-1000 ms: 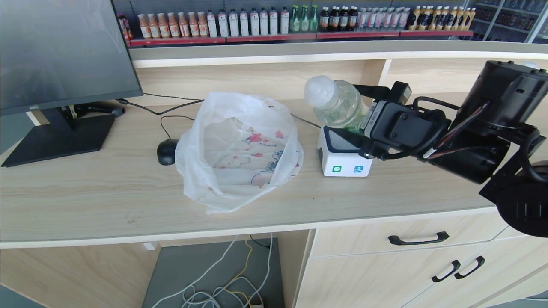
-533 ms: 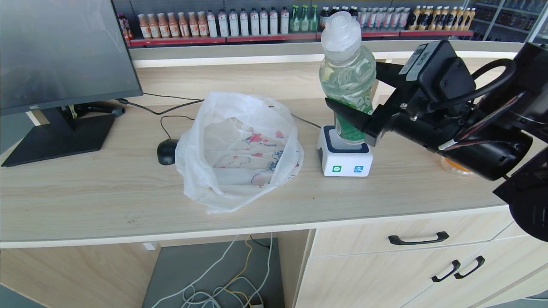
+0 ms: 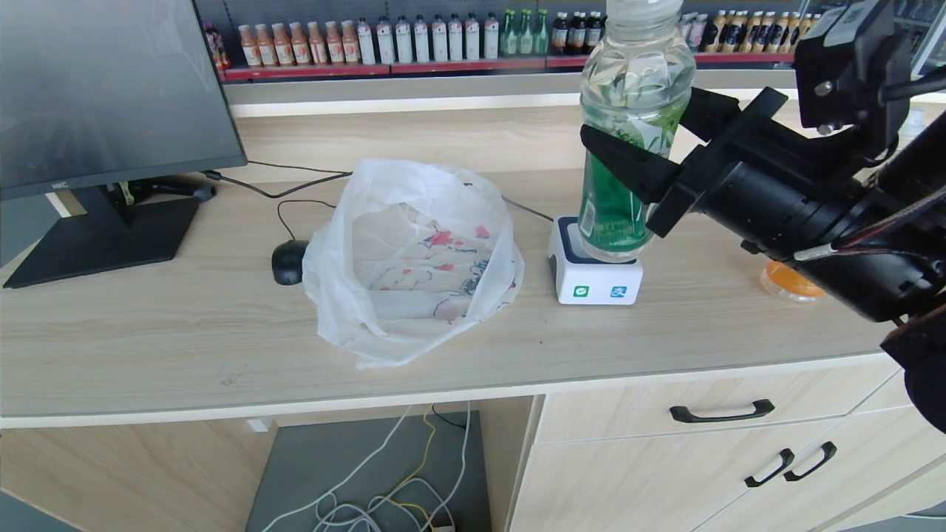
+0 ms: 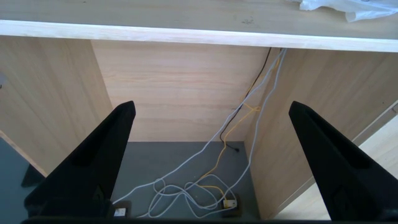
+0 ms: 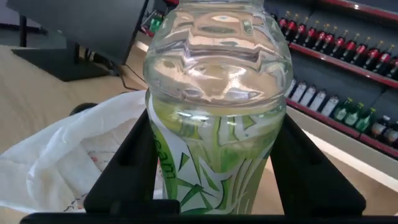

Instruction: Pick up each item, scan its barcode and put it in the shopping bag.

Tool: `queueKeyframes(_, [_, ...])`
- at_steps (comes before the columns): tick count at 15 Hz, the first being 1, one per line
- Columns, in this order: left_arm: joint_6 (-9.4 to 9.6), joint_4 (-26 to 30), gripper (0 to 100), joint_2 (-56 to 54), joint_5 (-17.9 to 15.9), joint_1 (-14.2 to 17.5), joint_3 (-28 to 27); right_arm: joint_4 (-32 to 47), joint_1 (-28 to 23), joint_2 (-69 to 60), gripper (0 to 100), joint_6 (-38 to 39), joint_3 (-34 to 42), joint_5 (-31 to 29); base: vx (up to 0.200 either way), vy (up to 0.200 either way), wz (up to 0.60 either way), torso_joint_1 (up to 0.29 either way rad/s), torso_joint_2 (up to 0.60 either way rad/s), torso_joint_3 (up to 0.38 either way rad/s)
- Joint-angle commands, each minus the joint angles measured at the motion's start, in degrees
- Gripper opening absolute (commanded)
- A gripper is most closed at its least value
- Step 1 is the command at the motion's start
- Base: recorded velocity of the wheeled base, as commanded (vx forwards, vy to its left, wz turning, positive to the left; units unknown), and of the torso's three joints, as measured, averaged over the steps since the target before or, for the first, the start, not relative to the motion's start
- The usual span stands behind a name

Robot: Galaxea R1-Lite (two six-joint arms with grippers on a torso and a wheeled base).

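My right gripper (image 3: 650, 155) is shut on a clear bottle with a green label (image 3: 628, 140), held upright in the air just above the white scanner box (image 3: 595, 279) on the counter. The same bottle (image 5: 214, 118) sits between the black fingers (image 5: 127, 168) in the right wrist view. A white plastic shopping bag (image 3: 414, 258) lies open on the counter to the left of the scanner. My left gripper (image 4: 211, 168) hangs below the counter edge, open and empty, over the floor cables.
A monitor (image 3: 111, 89) on its stand is at the far left, with a black mouse (image 3: 287, 262) and cable beside the bag. A clear container with orange contents sits on the counter at the right. Shelves of bottles (image 3: 473, 37) run behind. Drawers (image 3: 720, 412) sit below.
The right arm has swung the bottle from tilted to upright and lifted it higher, while shifting slightly right over the scanner. The bag and scanner stayed in place.
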Motion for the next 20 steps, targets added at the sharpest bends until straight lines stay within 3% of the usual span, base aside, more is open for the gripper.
queueKeyframes(1, [-0.02,0.0,100,0.0,0.0,0.1,0.0,-3.7,-0.5,-1.7,0,6.9,2.9,-5.5,0.000,0.000,0.00,0.000,0.00,0.000])
queueKeyframes(3, [0.07,0.0,100,0.0,0.0,0.1,0.0,-8.7,-0.5,-1.7,0,14.9,5.8,-15.8,0.000,0.000,0.00,0.000,0.00,0.000])
queueKeyframes(5, [0.16,0.0,100,0.0,0.0,0.0,0.0,-9.6,-0.8,-1.7,0,19.1,7.7,-20.9,0.000,0.000,0.00,0.000,0.00,0.000])
queueKeyframes(14, [-0.02,0.0,100,0.0,0.0,0.1,0.0,-24.9,-0.7,2.5,0,19.6,13.5,-21.3,0.000,0.000,0.00,0.000,0.00,0.000])
queueKeyframes(20, [-0.11,0.1,100,0.0,0.0,0.1,0.0,-24.9,-0.7,6.1,0,19.6,9.3,-21.3,0.000,0.200,0.00,0.000,0.00,0.004])
